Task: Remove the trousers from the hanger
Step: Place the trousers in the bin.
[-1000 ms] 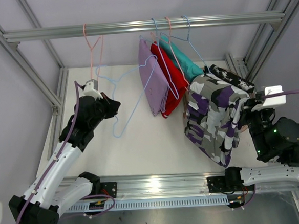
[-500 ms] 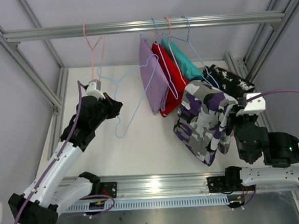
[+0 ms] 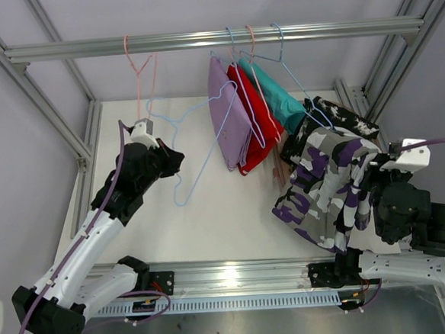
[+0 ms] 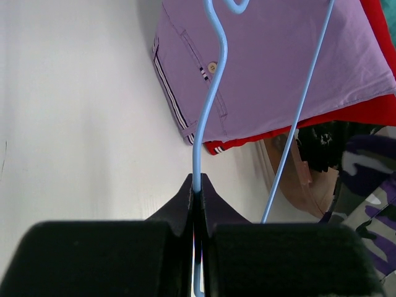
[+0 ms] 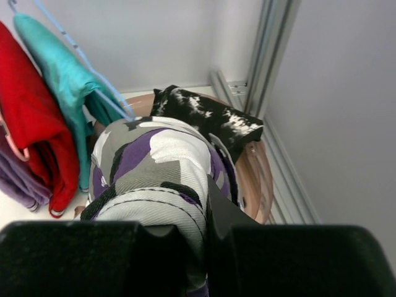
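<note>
My right gripper (image 5: pixel 201 216) is shut on the purple-and-white patterned trousers (image 3: pixel 327 182), a bunched bundle held up at the right and free of any hanger. My left gripper (image 3: pixel 175 161) is shut on the thin wire of a bare light-blue hanger (image 3: pixel 203 149), and the wire (image 4: pixel 213 80) runs up from between its closed fingertips. Lilac trousers (image 3: pixel 227 124), red trousers (image 3: pixel 252 130) and teal trousers (image 3: pixel 275 94) hang on hangers from the rail (image 3: pixel 198 40). Black white-speckled trousers (image 5: pixel 207 117) lie in a brown plastic tub.
An empty pink hanger (image 3: pixel 136 74) hangs from the rail at the left. Aluminium frame posts stand at both sides and at the back. The brown plastic tub sits in the back right corner, partly under the held bundle.
The right gripper swung the patterned trousers to the left, then back right and lower. The left gripper kept its hold on the blue hanger and barely moved.
</note>
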